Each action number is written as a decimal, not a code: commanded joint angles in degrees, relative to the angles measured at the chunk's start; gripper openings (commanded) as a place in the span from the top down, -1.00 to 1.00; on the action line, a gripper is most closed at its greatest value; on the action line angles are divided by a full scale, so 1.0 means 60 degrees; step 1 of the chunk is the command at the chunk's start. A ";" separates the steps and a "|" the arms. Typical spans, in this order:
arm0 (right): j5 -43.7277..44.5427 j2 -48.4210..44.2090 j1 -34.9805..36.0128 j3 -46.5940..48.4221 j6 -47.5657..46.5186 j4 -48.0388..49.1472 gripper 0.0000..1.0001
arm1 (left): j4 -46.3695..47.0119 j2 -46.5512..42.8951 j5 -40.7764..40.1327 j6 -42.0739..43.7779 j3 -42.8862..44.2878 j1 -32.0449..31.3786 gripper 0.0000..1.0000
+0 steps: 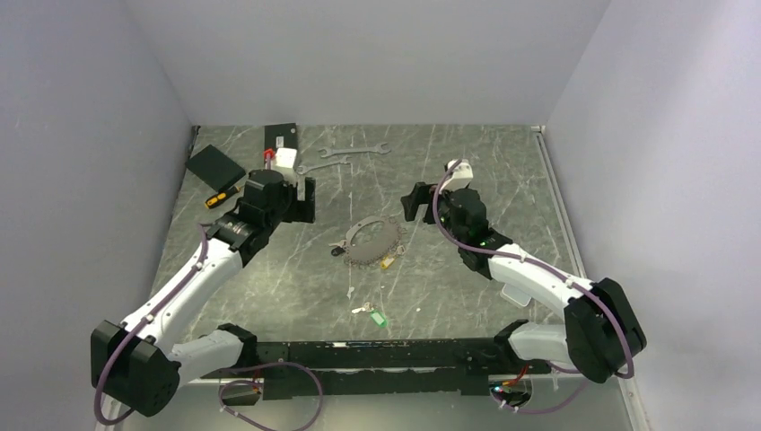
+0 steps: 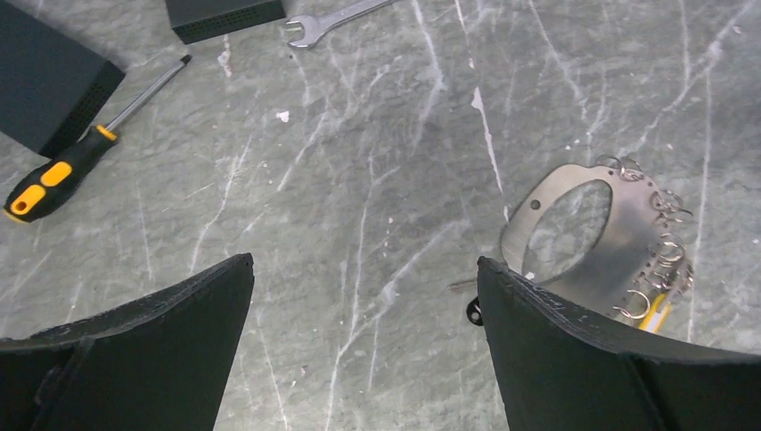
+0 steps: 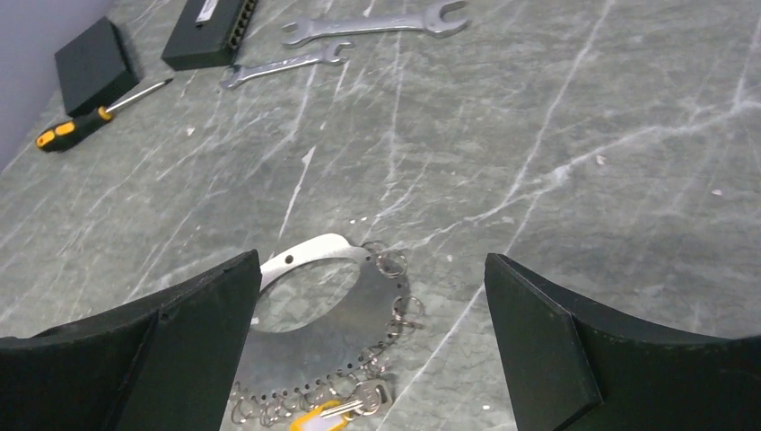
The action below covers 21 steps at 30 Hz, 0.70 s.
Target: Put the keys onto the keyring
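Observation:
The keys (image 1: 368,313), a small silvery bunch with a bright green tag, lie on the table near the front, below the keyring; neither wrist view shows them. The keyring (image 1: 371,241) is a flat metal plate with a large hole and several small split rings along its edge; it also shows in the left wrist view (image 2: 619,242) and the right wrist view (image 3: 341,310). A key with a yellow tag (image 3: 336,415) hangs on it. My left gripper (image 2: 363,296) is open and empty, left of the keyring. My right gripper (image 3: 372,296) is open and empty, above its right edge.
Two silver wrenches (image 1: 345,154) lie at the back. A black-and-yellow screwdriver (image 2: 63,166) lies at the back left beside two black boxes (image 1: 215,166) (image 1: 281,136). A black-headed key (image 2: 473,312) peeks out by the left gripper's right finger. Grey walls enclose the table.

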 commanded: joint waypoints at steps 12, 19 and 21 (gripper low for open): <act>-0.1214 0.1927 0.0770 0.2200 -0.1240 -0.1199 -0.68 | -0.0177 -0.0744 -0.0454 0.1005 0.0036 -0.0009 -0.97; -0.3860 0.3025 0.1030 0.3026 -0.1708 -0.1679 -0.41 | -0.0988 -0.0198 0.0041 0.1151 0.0618 -0.0005 -0.73; -0.4375 0.3337 0.1169 0.3219 -0.1916 -0.1829 -0.39 | -0.1008 -0.0203 0.0339 0.1270 0.0618 -0.0009 -0.67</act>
